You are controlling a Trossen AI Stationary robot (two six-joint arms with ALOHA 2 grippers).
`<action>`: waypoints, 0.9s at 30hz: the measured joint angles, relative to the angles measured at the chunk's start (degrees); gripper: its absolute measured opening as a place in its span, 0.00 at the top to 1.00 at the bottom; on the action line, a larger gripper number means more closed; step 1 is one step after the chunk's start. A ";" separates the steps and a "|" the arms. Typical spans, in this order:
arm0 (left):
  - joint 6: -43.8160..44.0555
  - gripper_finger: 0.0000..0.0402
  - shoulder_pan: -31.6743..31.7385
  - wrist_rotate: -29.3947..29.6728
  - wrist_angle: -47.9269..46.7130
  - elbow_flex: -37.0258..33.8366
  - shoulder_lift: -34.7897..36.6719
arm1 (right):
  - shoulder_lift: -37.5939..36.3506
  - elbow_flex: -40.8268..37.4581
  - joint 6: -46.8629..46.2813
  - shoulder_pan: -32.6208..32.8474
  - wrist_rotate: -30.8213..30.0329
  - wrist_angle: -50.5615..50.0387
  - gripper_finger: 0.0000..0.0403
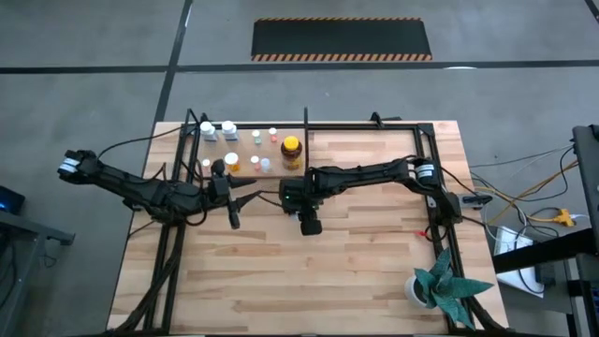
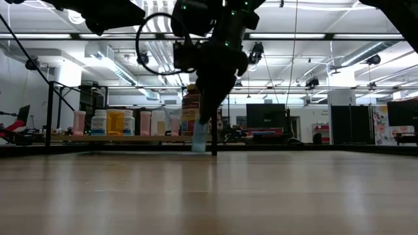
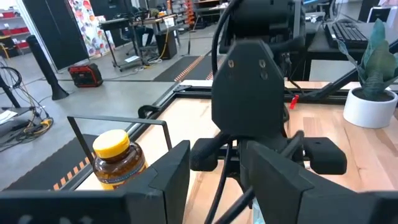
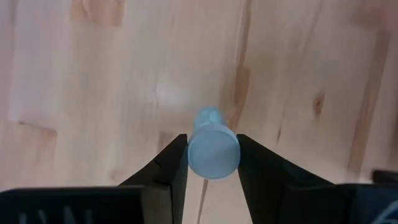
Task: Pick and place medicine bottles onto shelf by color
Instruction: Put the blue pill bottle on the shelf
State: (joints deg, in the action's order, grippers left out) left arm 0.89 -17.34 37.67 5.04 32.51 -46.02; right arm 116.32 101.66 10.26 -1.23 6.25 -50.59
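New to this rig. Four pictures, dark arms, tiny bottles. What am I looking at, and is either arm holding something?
It is a two-armed robot at a wooden table, sorting medicine bottles onto a shelf by color.

The high view looks straight down. The low view sits at table height and looks across. The other two come from cameras on each wrist.

At the table's far edge stands the shelf, a low wooden board. A cluster of small bottles sits on it, with the amber jar and its yellow lid beside them. A potted plant stands at the near right corner.

The right gripper points down at mid-table, shut on a pale blue bottle, visible from above between its fingers. The left gripper is beside it, open and empty, facing the right arm.
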 joint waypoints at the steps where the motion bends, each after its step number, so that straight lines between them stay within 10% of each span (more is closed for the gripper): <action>1: -0.02 0.65 0.00 0.00 0.00 0.00 -0.06 | 0.02 -0.46 -0.28 0.00 -0.27 0.01 0.72; 27: -0.09 0.65 0.00 0.12 0.01 -0.09 -1.50 | -0.06 -0.58 -0.31 0.00 -0.40 -2.05 0.48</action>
State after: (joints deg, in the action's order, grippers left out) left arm 0.80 -17.34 37.79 5.05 32.42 -47.52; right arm 116.26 101.08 9.96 -1.23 5.85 -52.64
